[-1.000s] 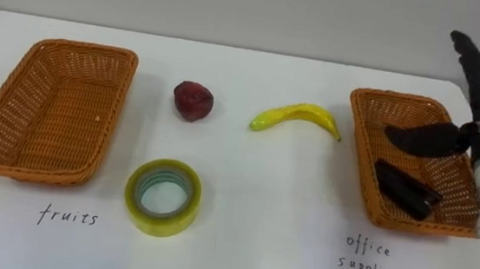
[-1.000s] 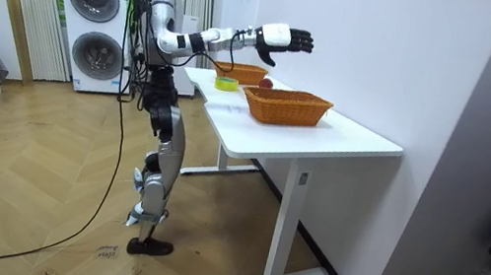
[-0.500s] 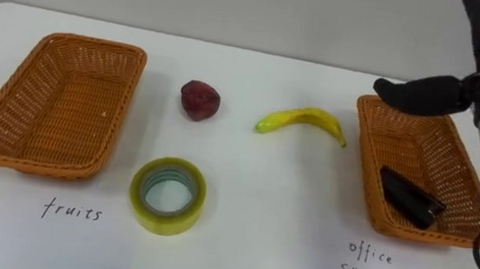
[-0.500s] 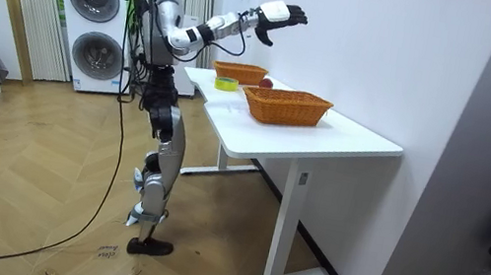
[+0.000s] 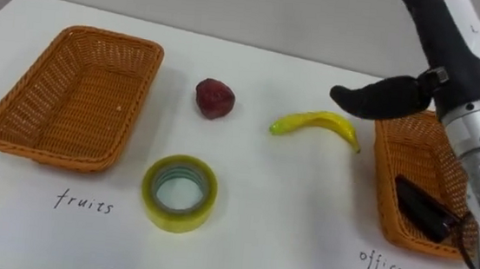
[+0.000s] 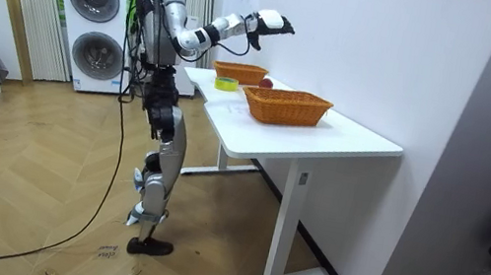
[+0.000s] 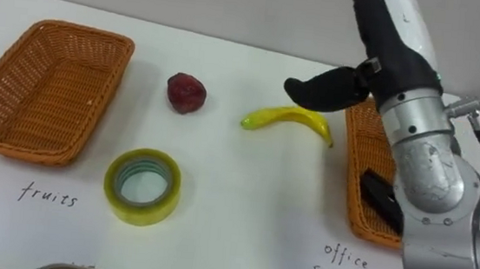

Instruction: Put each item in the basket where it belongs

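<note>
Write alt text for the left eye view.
The robot's open right hand is raised over a white table near a banana. A red fruit and tape roll lie between an empty left basket and a right basket holding a black item.

The tabletop point(image 5: 286, 200) is smooth, matt white. On it, the tape point(image 5: 176, 223) is glossy, translucent yellow plastic. The left basket point(image 5: 73, 102) and right basket point(image 5: 383, 186) are rough woven wicker. The banana point(image 5: 315, 122) has a smooth, faintly shiny skin; the red fruit point(image 5: 214, 98) looks dull and bumpy. The robot hand point(image 5: 452, 53) is matt black, with a silvery metal wrist.
</note>
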You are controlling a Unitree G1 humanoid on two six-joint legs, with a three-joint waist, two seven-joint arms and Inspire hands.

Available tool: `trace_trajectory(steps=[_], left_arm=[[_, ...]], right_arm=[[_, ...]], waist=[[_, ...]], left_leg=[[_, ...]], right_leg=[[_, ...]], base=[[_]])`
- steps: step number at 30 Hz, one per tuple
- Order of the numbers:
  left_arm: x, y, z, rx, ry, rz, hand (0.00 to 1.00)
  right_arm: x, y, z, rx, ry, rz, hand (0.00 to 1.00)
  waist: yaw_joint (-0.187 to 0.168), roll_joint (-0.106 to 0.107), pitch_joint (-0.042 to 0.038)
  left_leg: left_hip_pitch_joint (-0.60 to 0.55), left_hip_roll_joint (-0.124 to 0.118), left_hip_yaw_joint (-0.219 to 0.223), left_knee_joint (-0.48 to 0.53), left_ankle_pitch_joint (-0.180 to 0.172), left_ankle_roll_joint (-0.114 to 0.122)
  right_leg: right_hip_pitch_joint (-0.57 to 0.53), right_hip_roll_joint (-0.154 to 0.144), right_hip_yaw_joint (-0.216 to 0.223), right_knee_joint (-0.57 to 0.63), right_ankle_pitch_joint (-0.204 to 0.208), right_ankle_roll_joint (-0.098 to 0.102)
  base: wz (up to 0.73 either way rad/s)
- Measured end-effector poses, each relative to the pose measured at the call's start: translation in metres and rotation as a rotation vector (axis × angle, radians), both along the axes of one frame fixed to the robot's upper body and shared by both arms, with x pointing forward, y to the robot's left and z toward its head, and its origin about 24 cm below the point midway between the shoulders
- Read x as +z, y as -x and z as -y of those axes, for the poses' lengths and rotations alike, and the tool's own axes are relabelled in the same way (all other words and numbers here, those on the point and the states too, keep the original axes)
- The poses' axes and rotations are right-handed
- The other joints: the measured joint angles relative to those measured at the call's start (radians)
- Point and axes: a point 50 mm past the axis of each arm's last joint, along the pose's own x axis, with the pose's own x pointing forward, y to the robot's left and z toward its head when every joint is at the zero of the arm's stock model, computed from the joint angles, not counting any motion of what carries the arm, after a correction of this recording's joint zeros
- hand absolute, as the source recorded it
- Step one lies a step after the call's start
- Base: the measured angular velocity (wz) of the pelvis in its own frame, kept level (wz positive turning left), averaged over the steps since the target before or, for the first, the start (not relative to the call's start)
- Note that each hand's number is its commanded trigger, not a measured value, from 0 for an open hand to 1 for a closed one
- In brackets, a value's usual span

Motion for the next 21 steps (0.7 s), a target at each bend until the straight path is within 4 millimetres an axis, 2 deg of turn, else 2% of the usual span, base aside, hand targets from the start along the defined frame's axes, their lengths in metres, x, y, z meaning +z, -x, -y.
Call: trace_trajectory(steps=[3,5,7,14,21], left_arm=[[0.000,-0.003,0.000,-0.004,0.003,0.003,0.00],[0.000,-0.007,0.000,-0.008,0.005,0.011,0.00],[0.000,-0.009,0.000,-0.009,0.010,0.016,0.00],[-0.001,-0.011,0.001,-0.017,0.009,0.000,0.00],[-0.001,-0.012,0.002,-0.014,0.007,-0.011,0.00]], right_arm=[[-0.013,-0.005,-0.010,0.051,-0.008,-0.081,0.00],[-0.022,-0.007,-0.014,0.079,-0.011,-0.137,0.00],[-0.030,-0.009,-0.015,0.090,-0.017,-0.193,0.00],[-0.050,-0.013,-0.018,0.101,-0.029,-0.304,0.00],[-0.062,-0.014,-0.025,0.131,-0.071,-0.365,0.00]], waist=[[0.016,0.002,0.0027],[0.020,0.002,0.0070],[0.024,0.000,0.0149],[0.024,0.003,0.0174],[0.029,0.009,0.0106]], left_leg=[[-0.001,0.000,-0.003,0.002,0.001,0.000],[-0.006,0.000,-0.011,0.007,0.002,0.000],[-0.014,-0.003,-0.024,0.013,0.002,0.001],[-0.023,-0.014,-0.057,0.022,0.002,0.002],[-0.023,-0.015,-0.064,0.028,0.003,0.002]], right_leg=[[0.000,-0.001,-0.001,-0.002,0.000,0.000],[0.001,-0.003,-0.006,-0.002,0.000,0.000],[0.002,-0.006,-0.023,-0.001,0.000,0.000],[0.011,-0.007,-0.029,-0.001,0.000,0.000],[0.016,-0.010,-0.055,-0.001,0.000,0.000]], base=[[0.04],[0.11],[0.17],[0.14],[0.04]])
